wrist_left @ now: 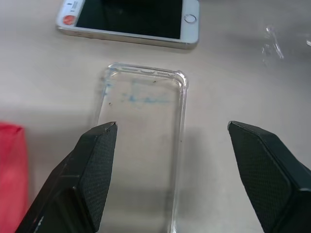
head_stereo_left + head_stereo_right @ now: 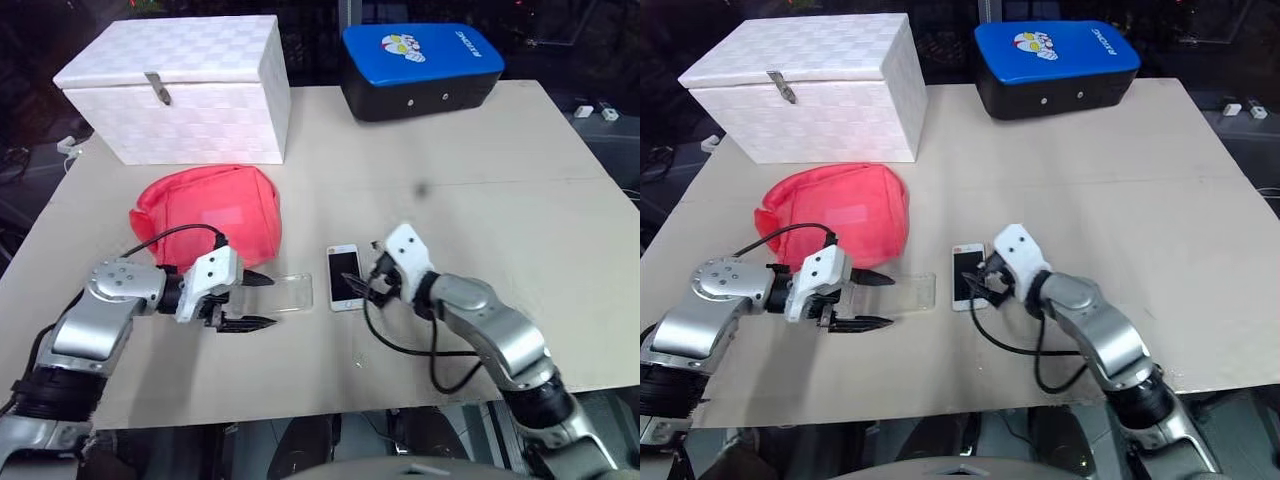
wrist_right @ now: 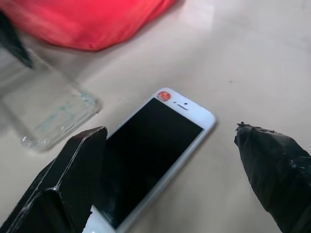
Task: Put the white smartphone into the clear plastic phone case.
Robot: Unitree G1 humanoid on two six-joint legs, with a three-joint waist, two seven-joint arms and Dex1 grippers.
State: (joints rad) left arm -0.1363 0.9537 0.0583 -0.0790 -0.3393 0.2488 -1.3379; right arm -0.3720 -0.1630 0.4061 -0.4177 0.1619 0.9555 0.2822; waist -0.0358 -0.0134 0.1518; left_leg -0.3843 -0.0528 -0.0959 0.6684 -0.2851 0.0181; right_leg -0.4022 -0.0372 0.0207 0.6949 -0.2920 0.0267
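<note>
1. Now on the surface (image 2: 480,200): the white smartphone (image 2: 345,276) lies screen-up just beside the clear plastic phone case (image 2: 290,293), both near a red pouch (image 2: 208,212).
2. Left end effector (image 2: 250,302) hovers at the case's end, fingers apart, gripping nothing.
3. Right end effector (image 3: 175,179) straddles the phone, spread wide, not yet closed.
4. Judged step: picking up the phone. Next, the fingers must pinch its long edges squarely.

White lettering runs along the blue-topped case (image 2: 422,68) (too small to read); nothing else carries legible text.
</note>
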